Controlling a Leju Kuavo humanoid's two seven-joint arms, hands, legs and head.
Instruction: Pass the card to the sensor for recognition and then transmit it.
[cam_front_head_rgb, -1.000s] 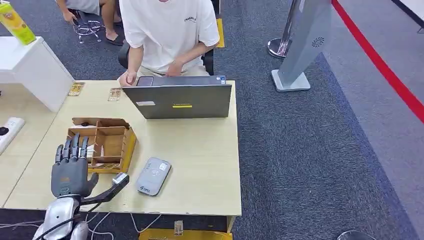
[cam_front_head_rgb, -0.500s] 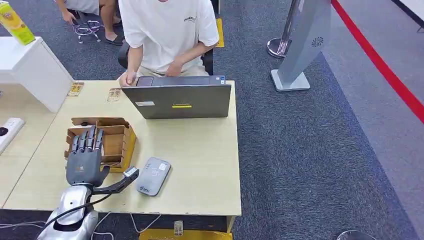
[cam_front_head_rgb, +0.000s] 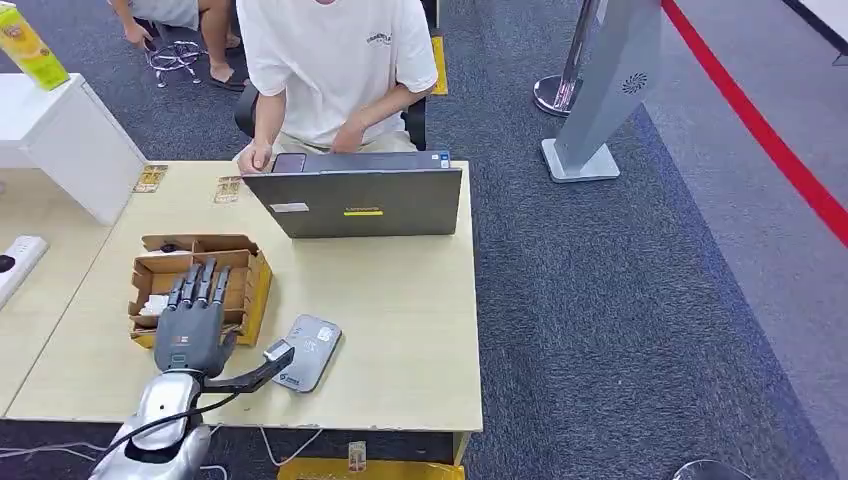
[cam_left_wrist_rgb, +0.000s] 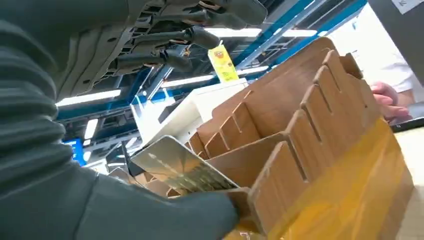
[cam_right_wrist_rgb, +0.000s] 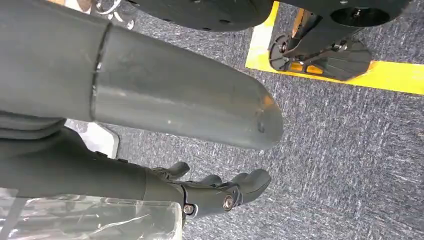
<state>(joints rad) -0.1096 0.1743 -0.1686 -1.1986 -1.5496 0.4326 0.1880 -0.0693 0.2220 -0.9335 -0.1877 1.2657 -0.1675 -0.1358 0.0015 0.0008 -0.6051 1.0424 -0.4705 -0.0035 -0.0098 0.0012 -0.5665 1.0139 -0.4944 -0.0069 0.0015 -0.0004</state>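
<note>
An open cardboard box (cam_front_head_rgb: 240, 275) with several compartments stands on the left of the table. A pale card (cam_front_head_rgb: 152, 305) leans in one of its near compartments; in the left wrist view the card (cam_left_wrist_rgb: 180, 167) sits just past my thumb, with the fingers (cam_left_wrist_rgb: 180, 37) spread apart from it on the other side. My left hand (cam_front_head_rgb: 192, 325) hovers over the box's near side, fingers stretched out and holding nothing. The grey card sensor (cam_front_head_rgb: 305, 352) lies flat on the table just right of the hand. My right hand (cam_right_wrist_rgb: 215, 192) hangs over the carpet, fingers loosely apart and empty.
A person in a white shirt sits behind an open grey laptop (cam_front_head_rgb: 355, 202) at the table's far edge. A white shelf (cam_front_head_rgb: 70, 145) and a power strip (cam_front_head_rgb: 15, 262) are on the left. Two small cards (cam_front_head_rgb: 152, 178) lie near the far left corner.
My left hand has moved forward and to the right, from the box's near left corner to over its near compartments. The box, sensor and person stay put.
</note>
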